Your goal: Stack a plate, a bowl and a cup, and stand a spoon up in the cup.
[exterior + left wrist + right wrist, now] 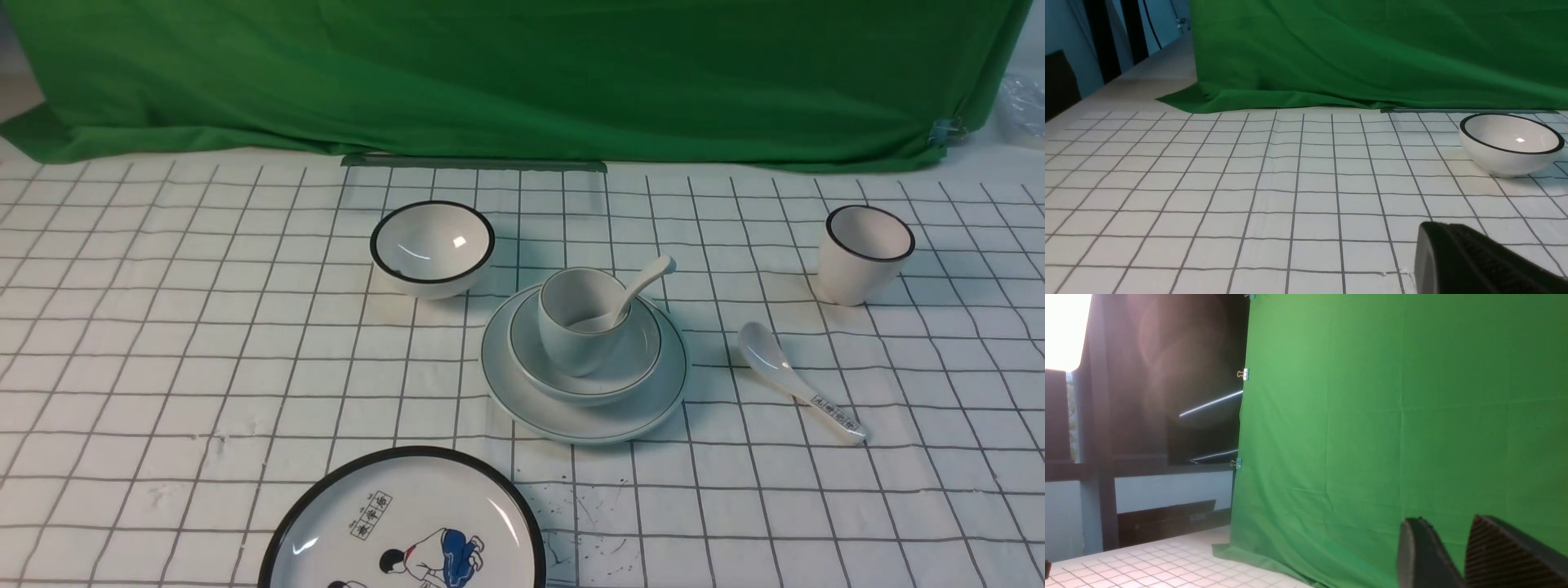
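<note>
Spoon (633,296) stands in cup (575,322) — neither arm's jaws near.

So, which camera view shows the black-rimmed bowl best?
The front view: the whole black-rimmed bowl shows there, upright on the grid cloth, behind and left of the stacked plate. The left wrist view shows it too, close to the picture's edge. The right wrist view does not show it.

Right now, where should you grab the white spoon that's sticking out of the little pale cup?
Probably the free handle end of the plain white ceramic spoon, coming from above on the robot's right. Its scoop sits inside the small pale bluish-white cup, and the handle leans up over the rim toward the right, clear of the shallow bowl.
</note>
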Available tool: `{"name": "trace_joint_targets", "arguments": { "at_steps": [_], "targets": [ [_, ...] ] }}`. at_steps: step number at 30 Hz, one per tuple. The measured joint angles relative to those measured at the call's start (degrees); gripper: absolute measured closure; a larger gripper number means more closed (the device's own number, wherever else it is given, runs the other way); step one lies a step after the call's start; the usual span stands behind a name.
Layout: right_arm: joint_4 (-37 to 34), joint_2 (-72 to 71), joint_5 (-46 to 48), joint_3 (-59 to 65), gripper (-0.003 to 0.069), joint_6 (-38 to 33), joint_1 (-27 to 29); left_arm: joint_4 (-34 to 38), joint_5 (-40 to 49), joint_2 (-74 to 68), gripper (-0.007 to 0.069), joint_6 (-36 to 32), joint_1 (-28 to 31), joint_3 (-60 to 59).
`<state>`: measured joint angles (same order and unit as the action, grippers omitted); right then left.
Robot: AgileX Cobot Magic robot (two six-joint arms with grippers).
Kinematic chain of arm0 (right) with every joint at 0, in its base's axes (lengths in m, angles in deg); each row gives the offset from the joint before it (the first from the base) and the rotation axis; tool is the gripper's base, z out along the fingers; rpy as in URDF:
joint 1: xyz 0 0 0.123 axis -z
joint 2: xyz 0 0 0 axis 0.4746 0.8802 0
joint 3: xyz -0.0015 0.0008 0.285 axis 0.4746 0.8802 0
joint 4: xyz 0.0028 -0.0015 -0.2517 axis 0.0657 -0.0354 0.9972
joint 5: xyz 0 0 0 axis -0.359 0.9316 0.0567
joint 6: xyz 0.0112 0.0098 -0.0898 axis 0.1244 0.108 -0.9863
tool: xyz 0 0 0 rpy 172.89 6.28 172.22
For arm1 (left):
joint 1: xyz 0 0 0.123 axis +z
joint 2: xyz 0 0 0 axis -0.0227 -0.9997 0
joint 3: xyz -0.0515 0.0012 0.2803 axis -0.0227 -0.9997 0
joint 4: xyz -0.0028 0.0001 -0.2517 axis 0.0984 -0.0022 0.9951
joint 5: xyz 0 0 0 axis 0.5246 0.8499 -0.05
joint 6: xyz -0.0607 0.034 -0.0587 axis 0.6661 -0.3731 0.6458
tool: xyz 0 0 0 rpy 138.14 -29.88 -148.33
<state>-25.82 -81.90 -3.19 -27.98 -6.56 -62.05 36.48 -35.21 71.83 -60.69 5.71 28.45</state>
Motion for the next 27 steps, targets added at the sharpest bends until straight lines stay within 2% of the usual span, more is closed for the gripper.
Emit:
{"name": "trace_joint_targets", "arguments": {
  "at_steps": [18, 20, 21, 22, 23, 27],
  "targets": [
    [-0.6, 0.0, -0.2, 0.0, 0.0424, 0.5, 0.0, -1.3, -0.1, 0.0, 0.0620, -0.1, 0.0, 0.0],
    [-5.3, 0.0, 0.3, 0.0, 0.0424, -1.8, 0.0, -1.3, -0.1, 0.0, 0.0620, -0.1, 0.0, 0.0],
    [-11.7, 0.0, 1.1, 0.0, 0.0424, -6.0, 0.0, -1.3, -0.1, 0.0, 0.0620, -0.1, 0.0, 0.0],
    [-12.5, 0.0, 1.4, 0.0, 0.0424, -6.6, 0.0, -1.3, -0.1, 0.0, 0.0620, -0.1, 0.0, 0.0],
    [-17.1, 0.0, 2.1, 0.0, 0.0424, -10.6, 0.0, -1.3, -0.1, 0.0, 0.0620, -0.1, 0.0, 0.0],
    [-23.2, 0.0, 5.0, 0.0, 0.0422, -17.5, 0.0, -1.3, -0.1, 0.0, 0.0620, -0.1, 0.0, 0.0]
  ]
}}
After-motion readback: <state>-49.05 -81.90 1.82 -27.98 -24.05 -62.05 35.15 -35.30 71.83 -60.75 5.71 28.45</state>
